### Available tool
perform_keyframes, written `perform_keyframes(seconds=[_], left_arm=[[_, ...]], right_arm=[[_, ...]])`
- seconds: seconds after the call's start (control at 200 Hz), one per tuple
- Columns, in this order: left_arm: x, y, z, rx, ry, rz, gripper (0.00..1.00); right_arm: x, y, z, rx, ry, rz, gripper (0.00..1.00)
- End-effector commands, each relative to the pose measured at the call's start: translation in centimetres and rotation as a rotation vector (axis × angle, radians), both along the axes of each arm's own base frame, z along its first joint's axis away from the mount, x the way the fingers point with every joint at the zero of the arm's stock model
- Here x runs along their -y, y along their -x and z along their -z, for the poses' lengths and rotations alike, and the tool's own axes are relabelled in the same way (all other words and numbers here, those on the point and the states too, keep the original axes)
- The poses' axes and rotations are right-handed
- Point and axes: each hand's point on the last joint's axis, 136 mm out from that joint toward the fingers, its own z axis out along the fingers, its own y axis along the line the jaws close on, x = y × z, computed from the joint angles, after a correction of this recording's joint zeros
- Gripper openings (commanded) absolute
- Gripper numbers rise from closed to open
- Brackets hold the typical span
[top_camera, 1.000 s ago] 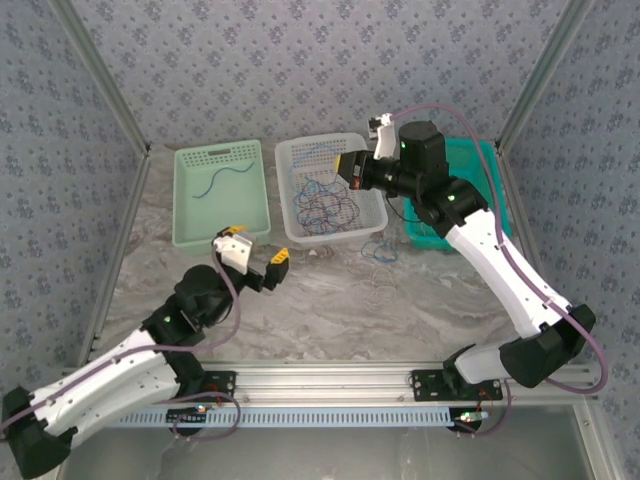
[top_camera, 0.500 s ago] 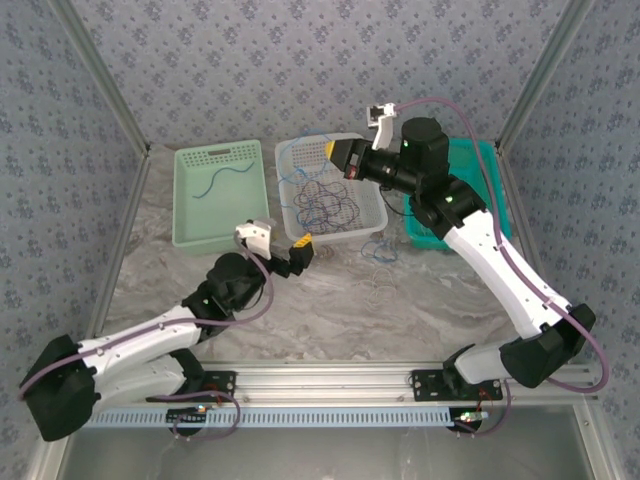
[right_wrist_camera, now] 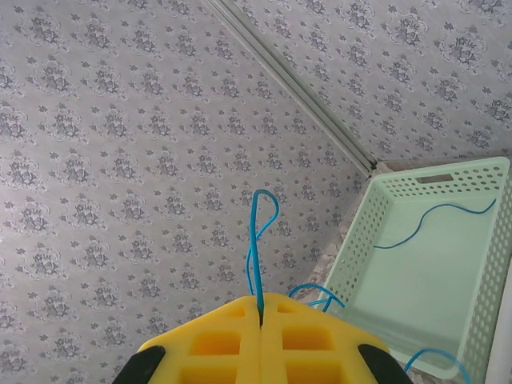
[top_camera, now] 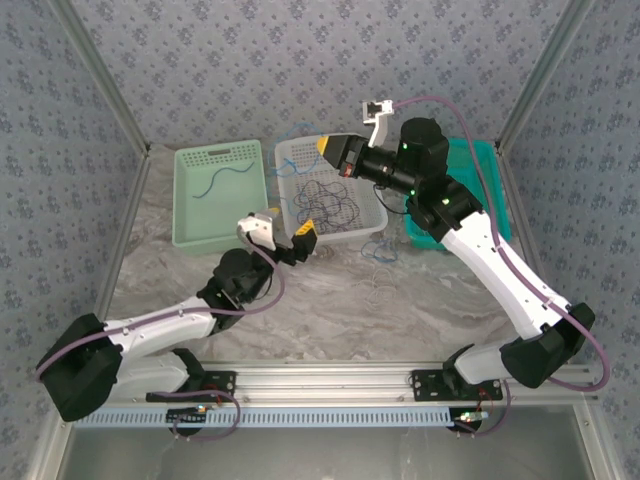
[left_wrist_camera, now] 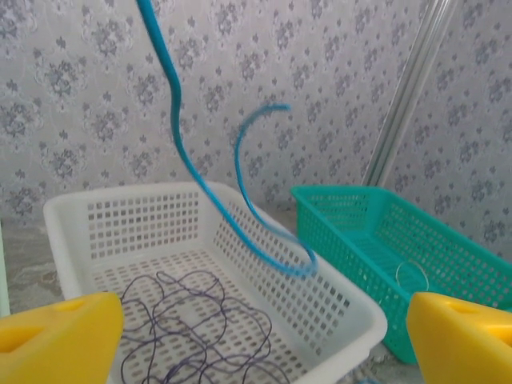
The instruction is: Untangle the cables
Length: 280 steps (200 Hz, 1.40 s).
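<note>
Left wrist view: pinches right tool (right_wrist_camera: 261, 308) shut on a limp, featherlight blue cable (left_wrist_camera: 174, 96) dangling above the white basket (left_wrist_camera: 120, 200) of dark tangled cables (left_wrist_camera: 200, 320), with left tool (top_camera: 285, 235) gaping empty near its front rim, likely best closing on the slack lower curl.

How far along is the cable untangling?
Done: one blue cable in the pale green basket. In hand: the right gripper is shut on another blue cable above the white basket; the left gripper open nearby. Left: the dark tangle in that basket and loose cables on the table.
</note>
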Motion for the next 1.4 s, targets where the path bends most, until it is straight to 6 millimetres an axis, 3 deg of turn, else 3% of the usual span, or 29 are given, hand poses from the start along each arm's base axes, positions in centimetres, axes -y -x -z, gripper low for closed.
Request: perform_keyframes(seconds=[0.0, 0.13, 0.235, 0.45, 0.755, 0.939, 1.059, 1.199, 1.394], left_arm=[[-0.9, -0.6, -4.1, 0.073, 0.131, -0.049, 0.91], [-1.8, -1.3, -4.1, 0.059, 0.196, -0.090, 0.89], [-1.9, -2.0, -4.2, 0.055, 0.210, -0.093, 0.81], [-0.8, -2.9, -4.3, 0.041, 0.171, -0.057, 0.38], [-2.0, -3.6, -2.7, -0.031, 0.076, -0.094, 0.00], [-4.4, -3.8, 1.0, -0.182, -0.144, -0.151, 0.00], [-7.3, -3.7, 3.4, -0.291, -0.305, -0.197, 0.00], [-10.3, -3.6, 4.6, -0.376, -0.439, -0.226, 0.00], [-13.9, -4.0, 7.6, -0.524, -0.593, -0.279, 0.00]], right_arm=[[-0.3, 0.8, -2.0, 0.038, -0.051, -0.025, 0.00], [-0.5, 1.0, -2.1, 0.038, -0.060, -0.033, 0.00], [-0.6, 1.1, -2.1, 0.037, -0.067, -0.041, 0.00], [-0.6, 1.1, -2.1, 0.036, -0.063, -0.036, 0.00], [-0.6, 0.7, -1.7, 0.026, -0.057, -0.037, 0.00], [0.7, -1.0, -1.6, 0.026, -0.044, 0.014, 0.00], [0.0, -2.5, -1.8, 0.020, -0.042, -0.003, 0.00], [-3.5, -5.1, -0.9, -0.005, -0.016, -0.097, 0.00], [-9.6, -10.1, 3.7, -0.123, 0.009, -0.206, 0.00]])
